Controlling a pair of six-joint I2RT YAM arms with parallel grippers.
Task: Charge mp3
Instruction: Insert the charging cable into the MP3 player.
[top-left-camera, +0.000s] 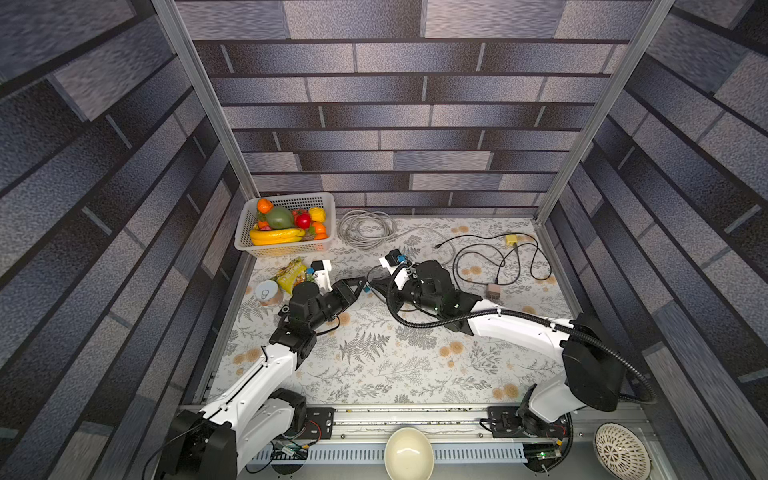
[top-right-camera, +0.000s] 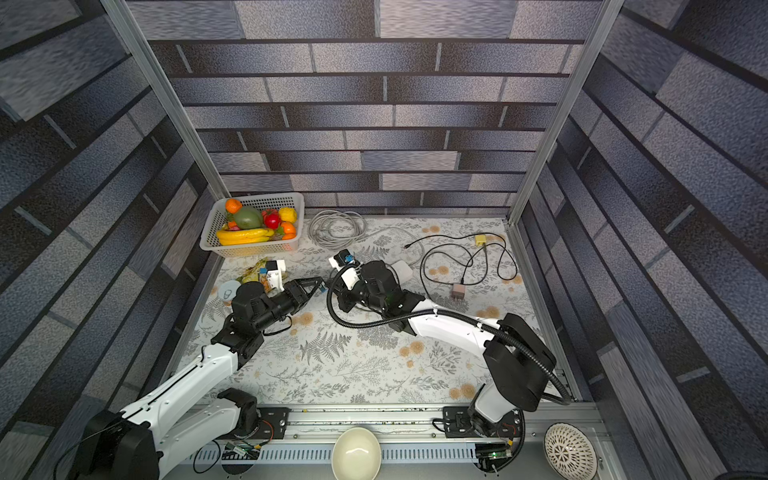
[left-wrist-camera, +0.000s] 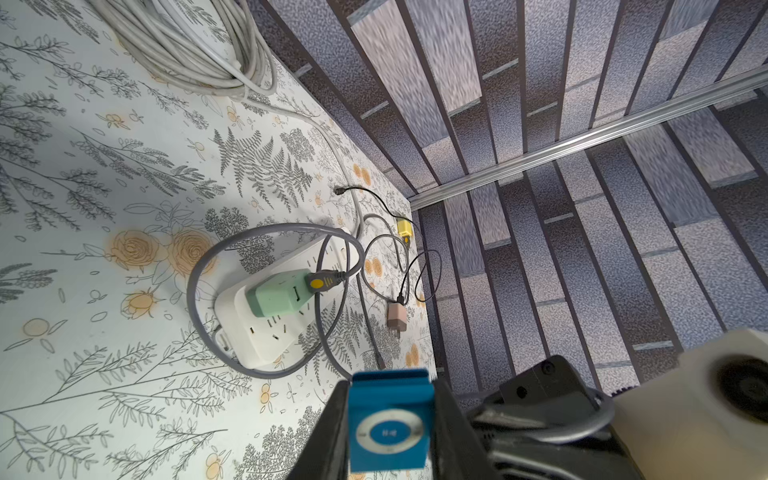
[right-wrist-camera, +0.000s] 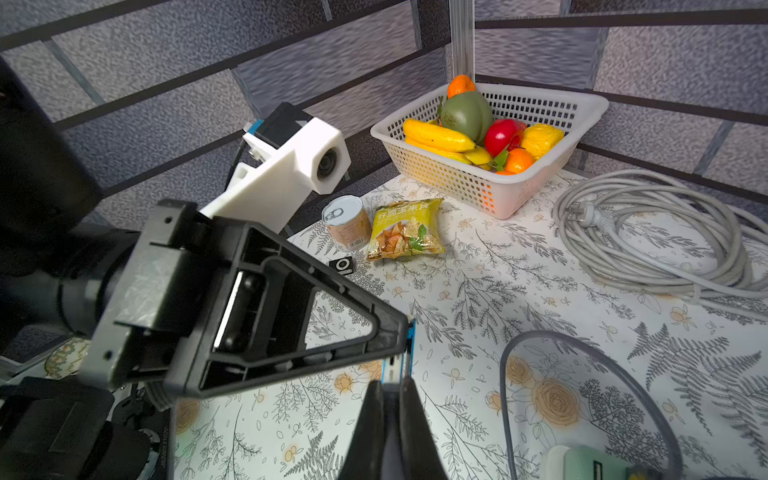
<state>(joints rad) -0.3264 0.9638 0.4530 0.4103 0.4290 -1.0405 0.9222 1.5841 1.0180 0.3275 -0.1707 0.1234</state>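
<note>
Two pincers: we have them tip to tip, so mp3 and cable can meet in mid-air.
Left pincer: clamped on the blue mp3 by its side edges — the far end stays bare, likely for the port.
Right pincer: closed tight just ahead of that mp3; whether the cable's plug sits inside, we cannot tell.
Grey cable: plugged into the green adapter beyond the left pincer's tips — looping back toward them.

Blue mp3 player, round control ring, gripped by sides
</note>
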